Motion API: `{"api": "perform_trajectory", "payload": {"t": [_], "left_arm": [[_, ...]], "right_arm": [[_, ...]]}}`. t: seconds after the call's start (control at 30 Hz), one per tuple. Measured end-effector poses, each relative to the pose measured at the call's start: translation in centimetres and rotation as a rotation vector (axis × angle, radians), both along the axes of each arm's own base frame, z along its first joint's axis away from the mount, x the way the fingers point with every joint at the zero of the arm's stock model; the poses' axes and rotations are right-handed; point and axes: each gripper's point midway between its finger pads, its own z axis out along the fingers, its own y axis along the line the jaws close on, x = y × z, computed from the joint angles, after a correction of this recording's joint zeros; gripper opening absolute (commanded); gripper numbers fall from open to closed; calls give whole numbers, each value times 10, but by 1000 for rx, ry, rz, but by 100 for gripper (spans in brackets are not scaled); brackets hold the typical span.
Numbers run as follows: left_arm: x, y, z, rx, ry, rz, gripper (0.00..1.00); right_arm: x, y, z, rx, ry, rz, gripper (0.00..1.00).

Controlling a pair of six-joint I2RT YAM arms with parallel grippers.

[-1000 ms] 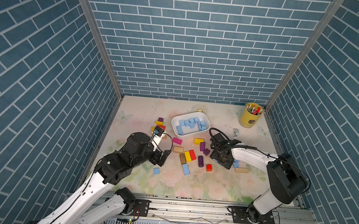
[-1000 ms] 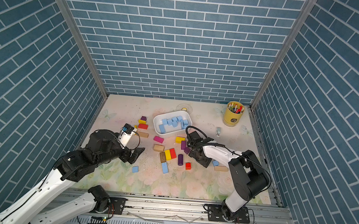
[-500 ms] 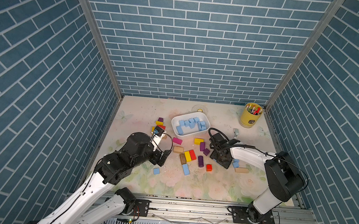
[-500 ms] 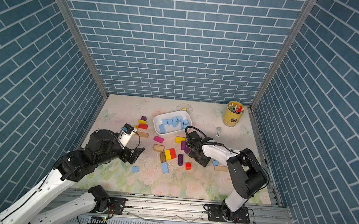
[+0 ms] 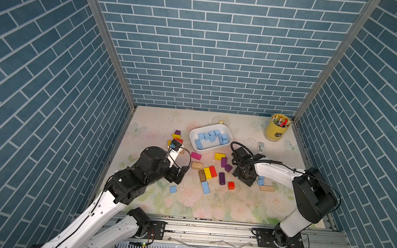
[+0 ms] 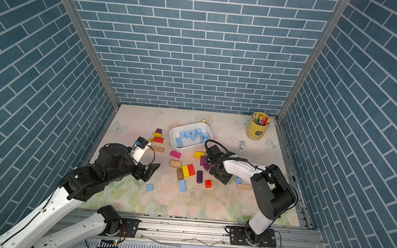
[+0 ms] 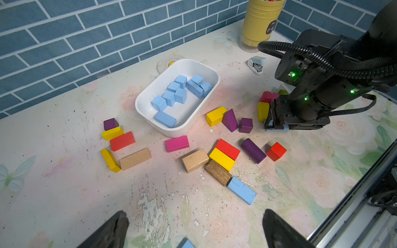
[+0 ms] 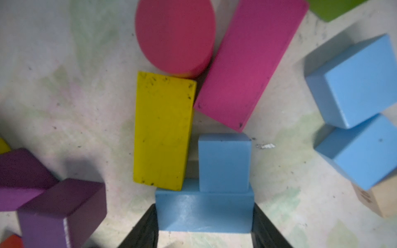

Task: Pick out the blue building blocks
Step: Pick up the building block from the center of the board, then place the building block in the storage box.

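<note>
You're looking at R gripper [image 5: 244,179] pointing down among colored blocks [image 5: 210,172], w/ two blue blocks [image 5: 260,182] lying just beside it. L gripper [image 5: 181,174] is hanging near a blue cube [image 5: 173,189]; more are sitting in the white tray [image 5: 192,138].

No text can be read with certainty. The yellow can [image 7: 261,23] carries a dark round label [image 7: 270,27] with pale print on it, too small and too slanted in the left wrist view to make out. A line of raised lettering runs just under the can's rim, also illegible. In both top views the same label [image 5: 276,135] [image 6: 255,134] shows only as a dark spot.
</note>
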Motion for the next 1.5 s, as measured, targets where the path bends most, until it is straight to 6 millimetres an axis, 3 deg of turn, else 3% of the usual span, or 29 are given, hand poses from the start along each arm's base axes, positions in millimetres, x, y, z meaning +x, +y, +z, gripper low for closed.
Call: {"api": "perform_trajectory", "payload": {"t": [0.4,0.8,1.07,1.5], "left_arm": [[0,0,0,0,0,0,99],[0,0,0,0,0,0,99],[0,0,0,-1,-2,0,99],[-1,1,1,-3,-5,0,99]], "right_arm": [[1,2,5,11,-7,3,53],[31,40,63,70,-149,112,48],[70,83,108,82,-260,263,47],[132,147,117,13,-304,541,46]]}}
